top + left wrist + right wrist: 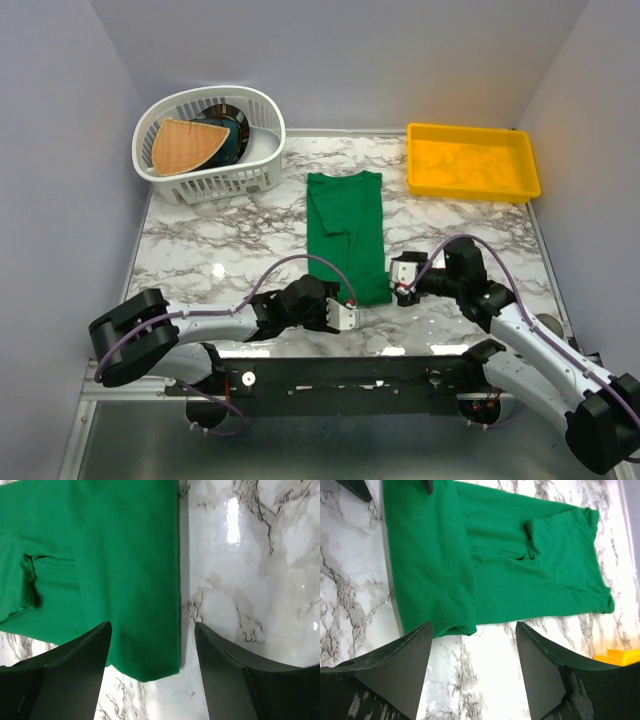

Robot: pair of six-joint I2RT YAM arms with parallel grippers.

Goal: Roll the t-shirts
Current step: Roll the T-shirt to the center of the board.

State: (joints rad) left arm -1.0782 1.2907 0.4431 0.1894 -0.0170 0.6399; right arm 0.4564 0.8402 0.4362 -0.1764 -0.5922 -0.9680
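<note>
The green t-shirt (345, 235) lies folded into a long narrow strip in the middle of the marble table (220, 250). Its near end is turned over into a thicker band (427, 575). My left gripper (345, 316) is open at the near left corner of the strip. That corner (145, 650) lies between its dark fingers (75, 675), untouched. My right gripper (402, 282) is open just right of the near end. Only bare marble and the band's edge (462, 627) lie between its fingers (540, 670). Neither gripper holds anything.
A white laundry basket (225, 182) at the back left holds an orange woven piece (183, 145) and a dark bowl (235, 125). A yellow tray (470, 160) sits at the back right. Grey walls close in the table on three sides.
</note>
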